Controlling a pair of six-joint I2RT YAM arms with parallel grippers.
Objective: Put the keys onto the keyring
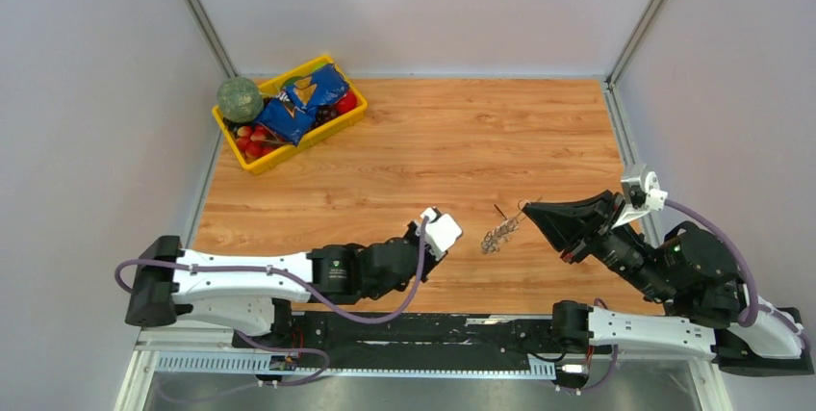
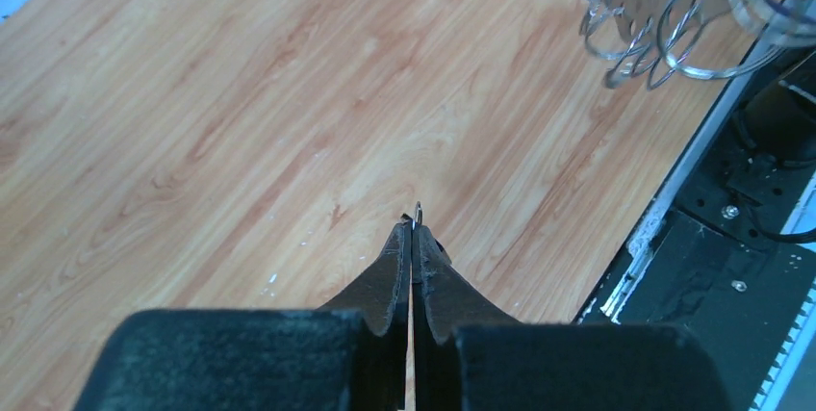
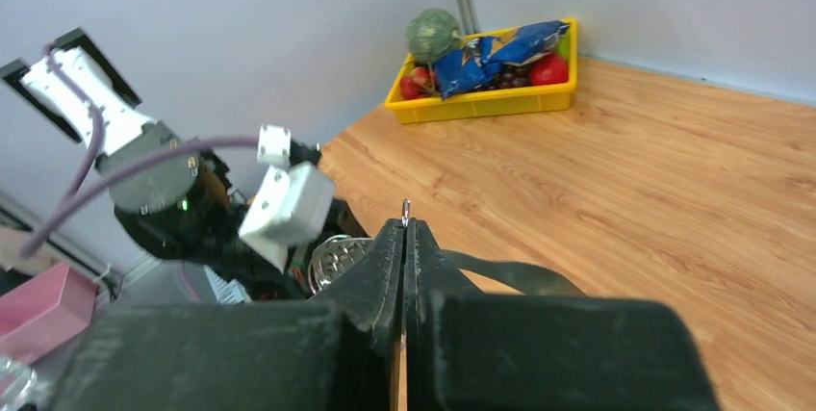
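Note:
My right gripper [image 1: 527,209] is shut on the thin wire of the keyring [image 1: 512,220] and holds it above the table. Its wire pokes out between the tips in the right wrist view [image 3: 406,209]. A bunch of small silvery wire coils hangs from it and also shows in the left wrist view [image 2: 664,36] and below the right jaws [image 3: 337,257]. A key with a black head [image 1: 498,211] sits beside the bunch. My left gripper [image 2: 414,230] is shut on a tiny silvery key [image 2: 418,211] seen edge-on, left of the bunch. In the top view its fingers are hidden under the white wrist camera [image 1: 443,231].
A yellow tray [image 1: 248,159] at the back left holds a green ball, a blue bag and red fruit. The wooden table ends at a metal rail [image 1: 630,156] on the right and a black rail [image 1: 481,329] at the near edge.

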